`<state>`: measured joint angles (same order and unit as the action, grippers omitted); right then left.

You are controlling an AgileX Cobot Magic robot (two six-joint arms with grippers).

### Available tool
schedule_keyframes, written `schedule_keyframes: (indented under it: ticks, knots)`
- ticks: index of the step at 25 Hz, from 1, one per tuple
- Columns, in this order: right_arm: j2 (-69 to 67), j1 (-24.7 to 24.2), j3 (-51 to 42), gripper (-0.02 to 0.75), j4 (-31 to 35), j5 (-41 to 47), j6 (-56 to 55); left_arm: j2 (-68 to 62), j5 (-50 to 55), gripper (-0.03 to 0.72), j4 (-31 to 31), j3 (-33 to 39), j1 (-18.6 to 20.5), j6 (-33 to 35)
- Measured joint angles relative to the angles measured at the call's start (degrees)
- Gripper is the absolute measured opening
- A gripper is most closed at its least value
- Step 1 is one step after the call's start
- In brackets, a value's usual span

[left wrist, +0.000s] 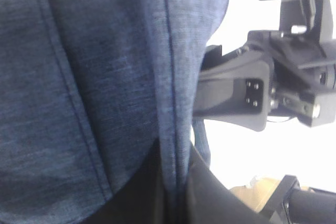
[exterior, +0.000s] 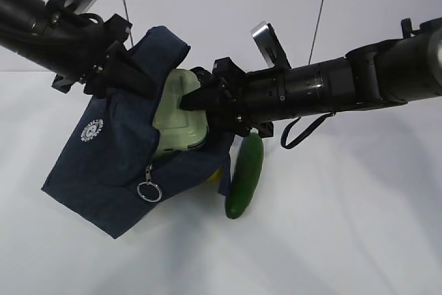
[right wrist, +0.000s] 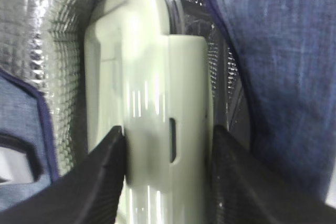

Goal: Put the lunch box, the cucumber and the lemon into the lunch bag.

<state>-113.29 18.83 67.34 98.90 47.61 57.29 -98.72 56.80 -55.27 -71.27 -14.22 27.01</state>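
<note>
Black right fingers clamp the lunch box halfway into the lunch bag, whose rim the left fingers pinch open at ten o'clock; if that fabric slips, the box could catch the foil lining.

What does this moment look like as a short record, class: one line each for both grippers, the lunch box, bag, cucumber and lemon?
left gripper: shut on the lunch bag's raised edge
right gripper: shut on the lunch box, at the bag's mouth
lunch box: partly inside, silver lining around it
cucumber: on the table, beside the bag
lemon: mostly hidden behind the bag, outside it
</note>
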Motion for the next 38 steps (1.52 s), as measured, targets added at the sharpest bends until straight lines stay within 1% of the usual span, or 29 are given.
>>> schedule_keyframes:
  ticks: [9,19,25,30,34,38]
  knots:
    - [-1.27,0.00,0.55,0.341,0.00,0.00,0.09,0.00,-1.54,0.011,-0.35,0.00,0.00,0.40]
    - [-1.31,0.09,0.55,0.341,1.50,0.00,0.09,0.00,-1.57,0.011,-3.81,0.00,0.00,1.38]
    - [-1.31,0.09,0.55,0.342,1.50,0.11,0.09,-0.36,-1.10,0.011,-3.92,0.00,0.00,1.51]
    - [-1.31,0.12,0.55,0.378,1.60,0.11,0.09,-0.72,-1.00,0.011,-4.25,0.00,0.00,1.51]
    - [-1.31,0.22,0.91,0.379,3.02,2.48,0.09,-0.83,-1.39,0.010,-3.63,0.00,0.00,1.51]
    - [-1.31,0.22,0.91,0.379,3.22,2.83,0.09,-1.05,-1.40,0.010,-3.84,0.00,0.00,1.55]
